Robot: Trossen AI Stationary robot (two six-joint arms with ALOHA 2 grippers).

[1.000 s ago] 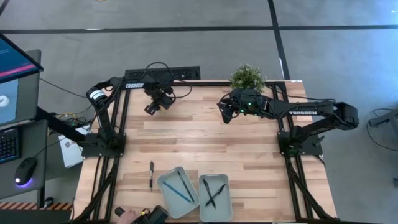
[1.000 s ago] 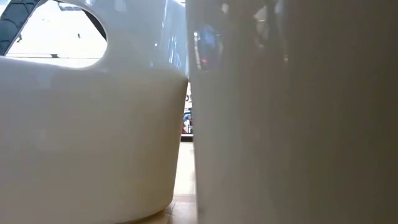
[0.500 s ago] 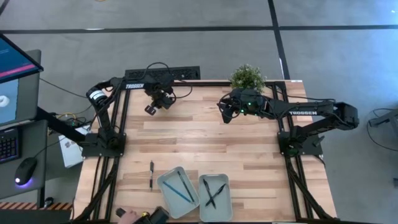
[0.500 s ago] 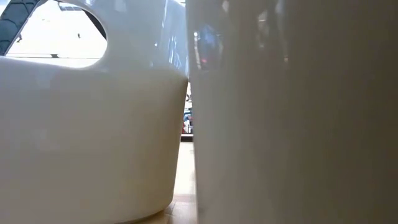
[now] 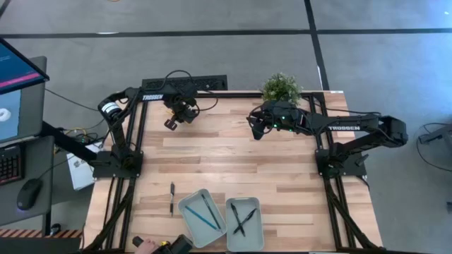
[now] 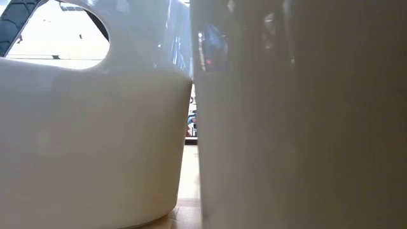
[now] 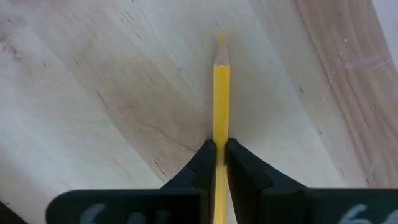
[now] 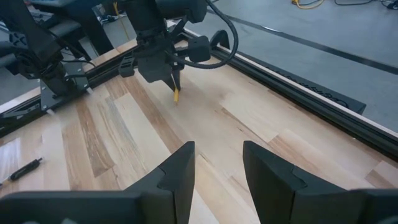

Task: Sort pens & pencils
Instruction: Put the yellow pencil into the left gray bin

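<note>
At the table's far left edge, the left gripper [image 7: 220,163] has just closed on the yellow pencil [image 7: 221,93] — fingers pinch its shaft, tip pointing along the wood. The pick is made; carrying it to the near tray [image 5: 201,213] with the blue pencil [image 5: 207,212] likely follows. The right gripper [image 8: 217,163] waits mid-table — spread, empty.

Left gripper [image 7: 220,155] clamped on yellow pencil [image 7: 221,93], sharpened tip forward, over pale wooden table [image 7: 93,93]; tip contact with wood unclear.
</note>
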